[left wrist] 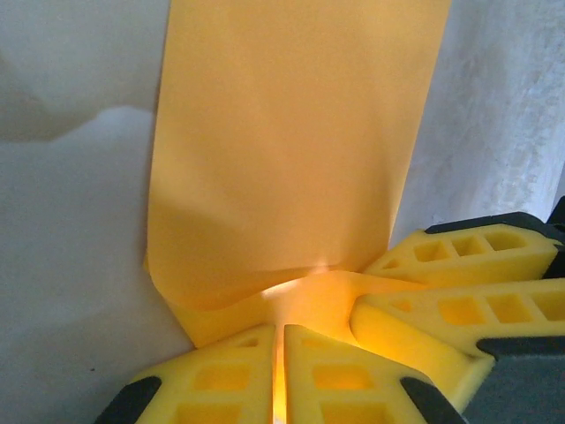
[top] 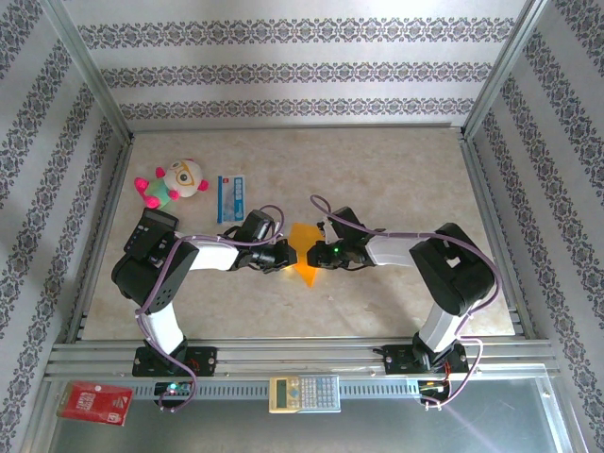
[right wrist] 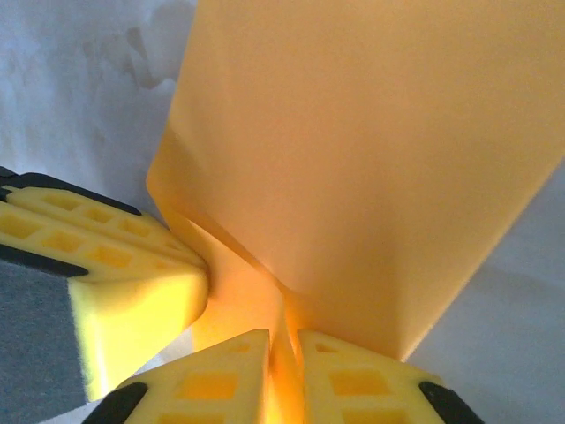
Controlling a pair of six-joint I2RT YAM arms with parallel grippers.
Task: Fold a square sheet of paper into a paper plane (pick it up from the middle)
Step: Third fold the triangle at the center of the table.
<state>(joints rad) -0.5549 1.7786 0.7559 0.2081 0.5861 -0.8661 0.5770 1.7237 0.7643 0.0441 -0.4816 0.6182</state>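
The square sheet of paper point(top: 304, 247), orange-yellow and folded, lies on the table between both arms at mid-table. My left gripper point(top: 289, 255) comes in from the left and is slightly open at the sheet's lower fold point(left wrist: 291, 300); in the left wrist view a narrow gap shows between its jaws point(left wrist: 282, 329). My right gripper point(top: 317, 253) meets it from the right. Its jaws point(right wrist: 284, 334) stand slightly apart with the fold point(right wrist: 353, 177) running between them. Each wrist view also shows the other gripper's yellow fingers point(left wrist: 459, 283) point(right wrist: 115, 265) against the paper.
A pink-and-white toy point(top: 175, 181) and a blue-and-white packet point(top: 231, 196) lie at the back left. A black device point(top: 151, 229) sits by the left arm. A calculator point(top: 304, 393) and a red packet point(top: 94, 403) rest on the front rail.
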